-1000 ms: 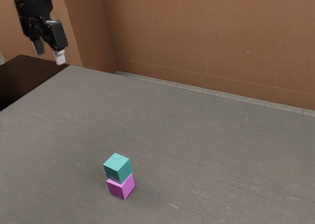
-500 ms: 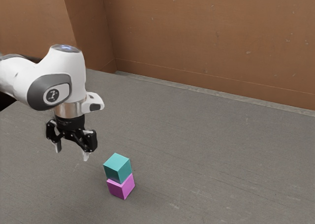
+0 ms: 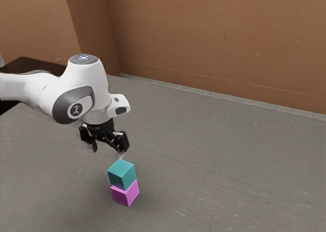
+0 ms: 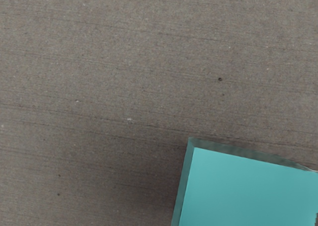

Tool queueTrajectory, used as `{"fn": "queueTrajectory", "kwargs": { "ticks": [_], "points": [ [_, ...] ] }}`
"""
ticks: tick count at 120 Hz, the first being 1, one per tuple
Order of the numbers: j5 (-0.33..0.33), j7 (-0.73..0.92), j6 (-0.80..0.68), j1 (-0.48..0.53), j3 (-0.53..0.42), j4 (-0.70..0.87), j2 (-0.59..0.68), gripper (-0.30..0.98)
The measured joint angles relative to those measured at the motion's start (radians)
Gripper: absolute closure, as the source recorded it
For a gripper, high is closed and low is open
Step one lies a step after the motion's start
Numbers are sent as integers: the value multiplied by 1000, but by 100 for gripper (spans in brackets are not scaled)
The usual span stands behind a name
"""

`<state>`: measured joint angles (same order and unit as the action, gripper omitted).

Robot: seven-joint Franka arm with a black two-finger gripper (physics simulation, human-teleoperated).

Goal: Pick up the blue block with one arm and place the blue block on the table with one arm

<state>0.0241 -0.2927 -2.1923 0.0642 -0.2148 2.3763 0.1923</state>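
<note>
My gripper [image 3: 107,151] is open, pointing down, a little above the blocks and toward the exterior view's left. The blue block [image 3: 121,174], teal in colour, rests on top of a pink block [image 3: 125,194] on the grey table. One fingertip appears right by the blue block's top edge; whether it touches I cannot tell. Nothing is held between the fingers. In the wrist view the blue block [image 4: 248,188] shows its flat top close under my hand, partly cut off by the picture's edge.
The grey table [image 3: 219,165] stretches around the stack. Behind it stands a brown wall [image 3: 214,38]. A dark surface [image 3: 38,65] lies past the table's edge, at the exterior view's left.
The arm has come down from the exterior view's upper left and moved toward its right, bringing my open gripper near the stack. Both blocks stand where they were.
</note>
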Motion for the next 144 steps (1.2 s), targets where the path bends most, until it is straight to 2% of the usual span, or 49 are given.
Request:
{"fn": "queueTrajectory", "kwargs": {
  "ticks": [18,56,144],
  "points": [
    [-48,24,-30,-18,-2,-3,-10,0],
    [-79,63,-99,-36,-7,1,-72,0],
    [-98,100,-171,-32,-20,26,-137,0]
  ]
}}
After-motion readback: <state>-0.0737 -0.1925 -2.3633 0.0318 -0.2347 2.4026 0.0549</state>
